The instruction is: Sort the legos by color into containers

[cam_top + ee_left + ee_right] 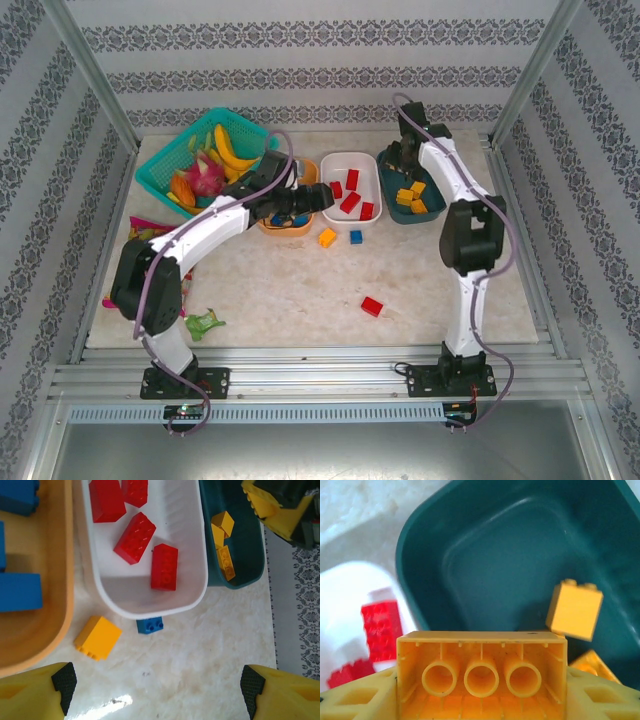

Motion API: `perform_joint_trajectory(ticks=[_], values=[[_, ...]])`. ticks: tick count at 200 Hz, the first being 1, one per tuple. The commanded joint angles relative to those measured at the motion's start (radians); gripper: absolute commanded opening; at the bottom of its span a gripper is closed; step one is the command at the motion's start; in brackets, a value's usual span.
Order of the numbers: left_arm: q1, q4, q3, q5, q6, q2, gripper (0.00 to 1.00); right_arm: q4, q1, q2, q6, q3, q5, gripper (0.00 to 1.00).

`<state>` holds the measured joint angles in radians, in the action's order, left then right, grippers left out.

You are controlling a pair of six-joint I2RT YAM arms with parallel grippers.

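Well, starting at the far left, a teal mesh basket [150, 178] of toy fruit sits in the back corner, and a green toy scrap [203, 322] lies near the left arm's base. The left gripper [158, 687] hangs over the marble table [280, 290], jaws spread wide with nothing between them, just in front of the orange tub [55, 645] and the white tub [195, 587]. Blue bricks [20, 592] lie in the orange tub, three I think, though its far end is cut off in the wrist view. Four red bricks [134, 537] lie in the white tub. Just outside its near wall sit a loose orange-yellow brick [98, 637] and a small blue brick [149, 625], close together. A lone red brick [372, 306] lies well apart from them, nearer the arms. Rightmost stands the teal tub [422, 545], just beside the white one, with yellow bricks [222, 550] inside. Above it the right gripper [481, 695] is clamped on a long yellow brick [481, 650], hollow underside facing the wrist camera.
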<state>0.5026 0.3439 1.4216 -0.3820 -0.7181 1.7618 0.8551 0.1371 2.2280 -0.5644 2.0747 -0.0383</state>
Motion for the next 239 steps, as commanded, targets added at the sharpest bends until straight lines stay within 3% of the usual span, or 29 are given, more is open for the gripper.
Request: perform_joint_trajectory(ticks=[1, 46, 128, 164, 195, 239], values=[[0.01, -0.033, 0.097, -0.003, 0.014, 0.06, 0.88, 0.112, -0.011, 0.127, 0.019, 0.168, 0.034, 0.57], [0.03, 0.031, 0.246, 0.002, 0.057, 0.174, 0.88, 0.192, -0.039, 0.331, -0.02, 0.415, 0.042, 0.58], [0.045, 0.08, 0.282, 0.01, 0.082, 0.192, 0.88, 0.19, -0.054, 0.35, -0.063, 0.423, 0.056, 0.75], [0.057, 0.123, 0.286, 0.018, 0.122, 0.167, 0.88, 0.17, -0.05, 0.251, -0.06, 0.412, 0.049, 0.78], [0.1, 0.22, 0.263, 0.034, 0.238, 0.13, 0.87, 0.109, -0.023, 0.087, -0.04, 0.331, 0.021, 0.77], [0.159, 0.255, 0.079, 0.028, 0.339, 0.019, 0.87, -0.087, 0.07, -0.297, 0.001, -0.111, 0.015, 0.76]])
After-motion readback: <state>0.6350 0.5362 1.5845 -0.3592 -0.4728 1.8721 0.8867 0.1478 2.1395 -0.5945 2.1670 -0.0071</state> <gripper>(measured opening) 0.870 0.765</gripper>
